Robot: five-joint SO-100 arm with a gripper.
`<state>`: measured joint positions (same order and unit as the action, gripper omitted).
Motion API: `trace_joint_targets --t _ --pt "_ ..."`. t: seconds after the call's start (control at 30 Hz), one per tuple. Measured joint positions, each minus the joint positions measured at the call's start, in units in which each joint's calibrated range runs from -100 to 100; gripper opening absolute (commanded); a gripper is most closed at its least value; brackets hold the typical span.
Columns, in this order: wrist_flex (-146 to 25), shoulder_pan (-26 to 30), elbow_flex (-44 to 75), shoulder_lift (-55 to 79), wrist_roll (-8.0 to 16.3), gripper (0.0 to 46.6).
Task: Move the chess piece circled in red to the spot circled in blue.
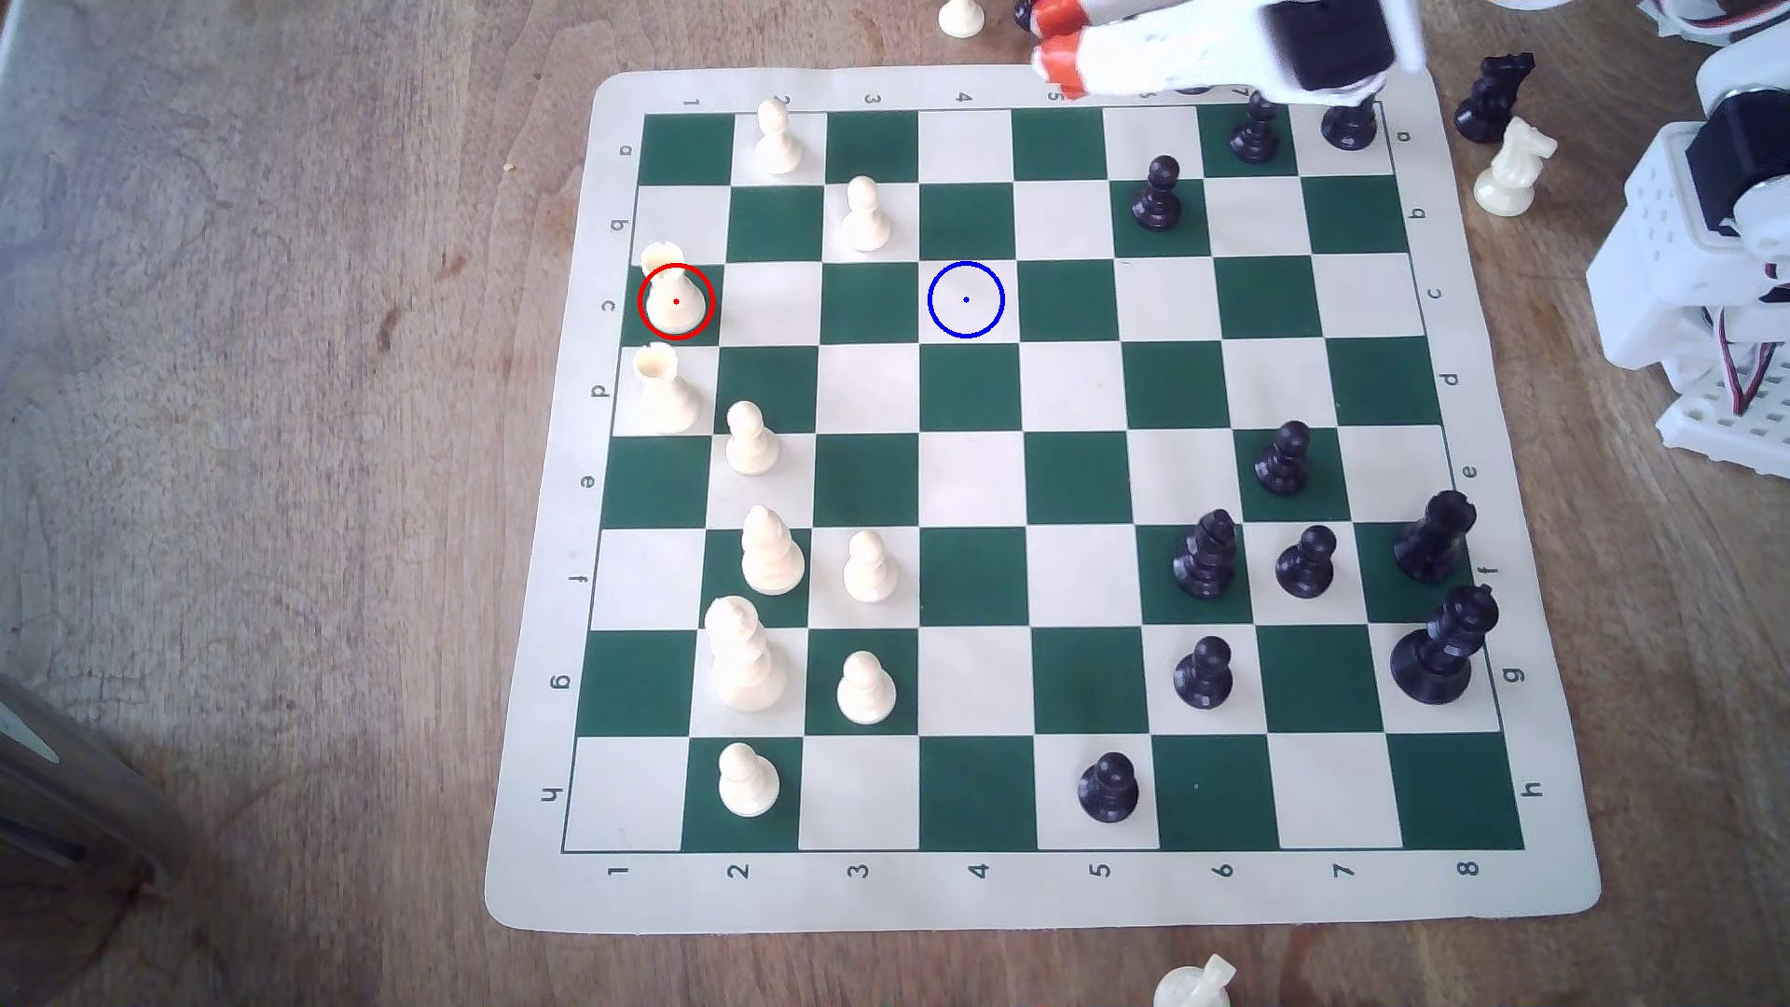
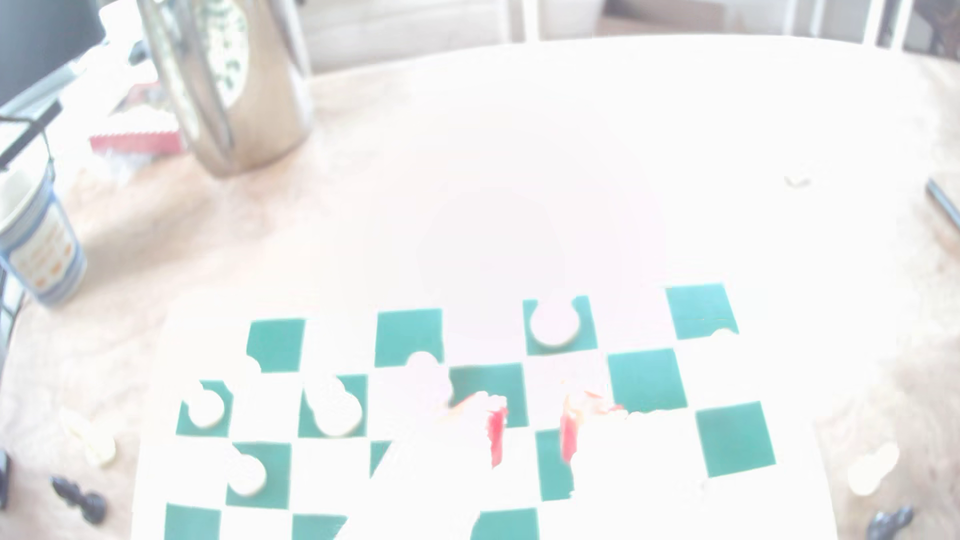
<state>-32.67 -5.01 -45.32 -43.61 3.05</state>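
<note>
My gripper [image 1: 1051, 44] hangs over the far edge of the board [image 1: 542, 678], near the file marked 5, its orange-tipped fingers [image 1: 1058, 60] pointing toward the exterior view's left. In the wrist view the two orange tips [image 2: 497, 433] stand a little apart with bare board showing between them, so I read the jaws as slightly open and holding nothing. That view is badly washed out, so I would not trust it for fine aiming. I judge the gripper is raised here to stay clear of the dark pawns [image 1: 1158, 194] crowded just beside it at that end.

Closer to me than the rook, the blue circle [image 1: 966, 299] marks a bare cream square in row c, file 4, with no piece on it. A cream pawn [image 1: 865, 215] stands on the diagonally neighbouring square, so the set-down has little margin on that side.

Farther from my fingers is the white rook [image 1: 673, 290] in the red ring, upright on the dark green square at c1, well apart from the gripper. Its twin rook [image 1: 663, 389] sits on the very next square, d1, almost touching it. I expect closing on the right one will call for fingers that don't knock the neighbour.
</note>
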Motion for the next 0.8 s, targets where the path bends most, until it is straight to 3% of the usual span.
trace_joint_targets --t 0.17,0.33,0.6,0.8 --pt "-3.67 -0.15 15.82 21.28 1.71 6.6" --pt "-3.75 -0.22 26.3 33.18 3.17 9.7" --pt "-3.35 -1.18 45.46 52.12 5.81 9.2" --pt "-1.27 -1.33 51.33 59.91 6.84 10.0"
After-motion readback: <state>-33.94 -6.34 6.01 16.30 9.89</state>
